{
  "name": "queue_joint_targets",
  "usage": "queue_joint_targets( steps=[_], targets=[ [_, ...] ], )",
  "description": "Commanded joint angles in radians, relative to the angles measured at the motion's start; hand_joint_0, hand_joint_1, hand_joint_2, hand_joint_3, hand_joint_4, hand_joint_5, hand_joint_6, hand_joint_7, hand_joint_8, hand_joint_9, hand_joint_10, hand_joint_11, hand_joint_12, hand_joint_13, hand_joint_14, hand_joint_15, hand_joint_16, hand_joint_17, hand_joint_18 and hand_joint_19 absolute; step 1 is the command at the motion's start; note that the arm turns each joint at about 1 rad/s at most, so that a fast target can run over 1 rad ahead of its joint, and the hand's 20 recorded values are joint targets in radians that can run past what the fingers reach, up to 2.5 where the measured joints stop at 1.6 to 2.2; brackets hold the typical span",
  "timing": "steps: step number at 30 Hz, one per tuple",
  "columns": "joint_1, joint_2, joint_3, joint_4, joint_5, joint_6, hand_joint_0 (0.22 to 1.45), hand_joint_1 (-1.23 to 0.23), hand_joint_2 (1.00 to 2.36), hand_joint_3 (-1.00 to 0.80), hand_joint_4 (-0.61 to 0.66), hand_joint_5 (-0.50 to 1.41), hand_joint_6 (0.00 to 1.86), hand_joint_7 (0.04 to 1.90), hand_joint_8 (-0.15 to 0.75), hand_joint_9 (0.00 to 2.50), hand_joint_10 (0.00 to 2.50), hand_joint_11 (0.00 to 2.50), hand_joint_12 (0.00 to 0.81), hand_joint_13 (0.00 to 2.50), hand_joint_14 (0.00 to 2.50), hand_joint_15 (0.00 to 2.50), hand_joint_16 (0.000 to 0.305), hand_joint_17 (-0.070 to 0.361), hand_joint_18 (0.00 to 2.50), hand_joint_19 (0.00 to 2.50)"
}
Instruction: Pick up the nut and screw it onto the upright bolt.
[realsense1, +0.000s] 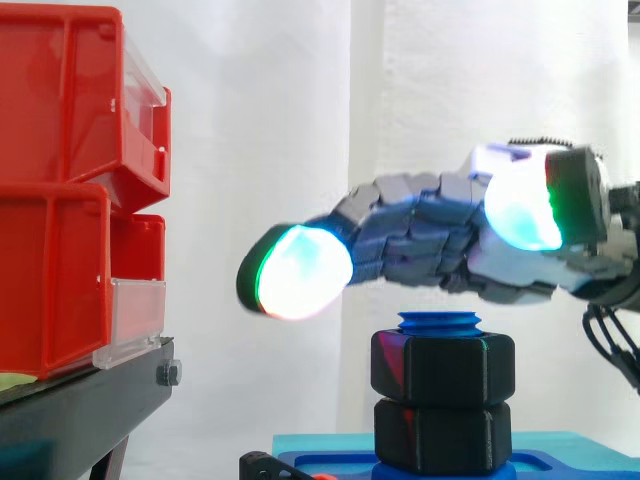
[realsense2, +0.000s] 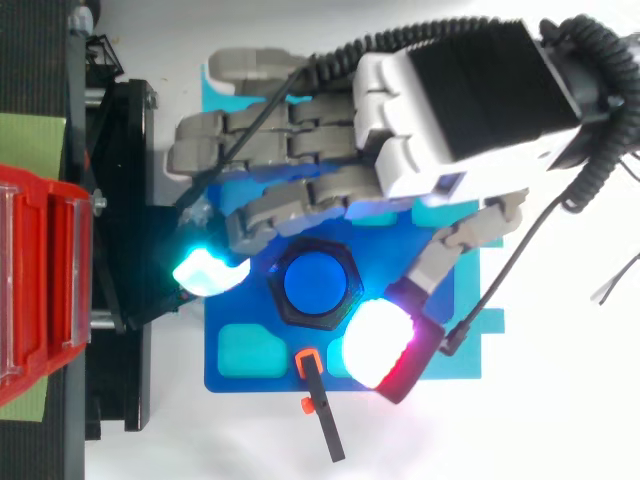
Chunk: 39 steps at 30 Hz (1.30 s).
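Observation:
A blue bolt (realsense1: 438, 322) (realsense2: 318, 285) stands upright on a blue base plate (realsense2: 232, 378). Two black hex nuts sit on it: the upper nut (realsense1: 443, 365) (realsense2: 283, 300) lies just under the bolt's tip, and the lower nut (realsense1: 443, 436) rests against the base. My hand (realsense1: 420, 235) (realsense2: 440, 110) comes in from the right and hovers a little above the bolt, apart from it. Its fingers reach out nearly straight past the bolt toward the bins, and the thumb is spread to the other side of the nut. The hand is open and holds nothing.
Red bins (realsense1: 60, 200) (realsense2: 40, 280) are stacked on a black stand (realsense1: 80, 400) to the left of the bolt, close to the fingertips. A thin black tool with an orange clip (realsense2: 320, 410) lies at the base plate's front edge.

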Motion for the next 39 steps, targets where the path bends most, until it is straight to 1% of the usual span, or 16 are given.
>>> queue_joint_targets(
  steps=[1,6,9,17,18,19,21,23,30,32,39],
  targets=[
    [0.01,-0.008,0.0,-0.004,0.013,0.006,0.38,-0.21,1.0,-0.5,0.01,-0.2,0.5,0.54,0.144,0.0,0.0,0.0,0.337,0.0,0.0,0.0,0.052,0.117,0.0,0.0],
    [0.013,-0.01,0.0,-0.015,0.012,0.006,0.38,-0.21,1.0,-0.5,0.0,-0.2,0.5,0.54,0.133,0.0,0.0,0.0,0.334,0.0,0.0,0.0,0.054,0.121,0.0,0.0],
    [0.011,-0.008,0.0,-0.03,0.012,0.006,0.38,-0.22,1.0,-0.5,0.0,-0.2,0.5,0.55,0.137,0.0,0.0,0.0,0.339,0.0,0.0,0.0,0.055,0.124,0.0,0.0],
    [0.011,-0.01,-0.002,-0.039,0.012,0.006,0.38,-0.22,1.0,-0.5,0.06,-0.19,0.5,0.61,0.163,0.0,0.0,0.0,0.348,0.0,0.0,0.0,0.056,0.125,0.0,0.0],
    [0.013,-0.01,-0.005,-0.043,0.012,0.006,0.38,-0.22,1.0,-0.5,0.07,-0.19,0.5,0.64,0.164,0.0,0.0,0.0,0.349,0.0,0.0,0.0,0.056,0.126,0.0,0.0],
    [0.011,-0.008,-0.019,-0.038,0.01,0.006,0.38,-0.22,1.0,-0.5,0.08,-0.18,0.5,0.65,0.166,0.0,0.0,0.0,0.35,0.0,0.0,0.0,0.056,0.126,0.0,0.0],
    [0.011,-0.008,-0.032,-0.033,0.01,0.006,0.39,-0.22,1.0,-0.5,0.09,-0.18,0.5,0.69,0.174,0.0,0.0,0.0,0.354,0.0,0.0,0.0,0.055,0.124,0.0,0.0],
    [0.011,-0.01,-0.039,-0.029,0.01,0.006,0.39,-0.21,1.0,-0.5,0.1,-0.17,0.5,0.73,0.179,0.0,0.0,0.0,0.353,0.0,0.0,0.0,0.054,0.122,0.0,0.0],
    [0.004,-0.01,-0.039,-0.024,0.007,0.006,0.39,-0.22,1.0,-0.5,0.15,-0.14,0.5,0.86,0.204,0.06,0.0,0.0,0.356,0.0,0.0,0.0,0.05,0.112,0.0,0.0],
    [0.002,-0.008,-0.039,-0.024,0.007,0.006,0.4,-0.21,1.0,-0.5,0.16,-0.13,0.5,0.93,0.208,0.07,0.0,0.0,0.354,0.0,0.0,0.0,0.049,0.109,0.0,0.0],
    [-0.004,-0.008,-0.039,-0.023,0.006,0.011,0.4,-0.21,1.0,-0.5,0.17,-0.12,0.5,1.05,0.226,0.12,0.0,0.0,0.347,0.0,0.0,0.0,0.046,0.104,0.0,0.0]
  ],
)
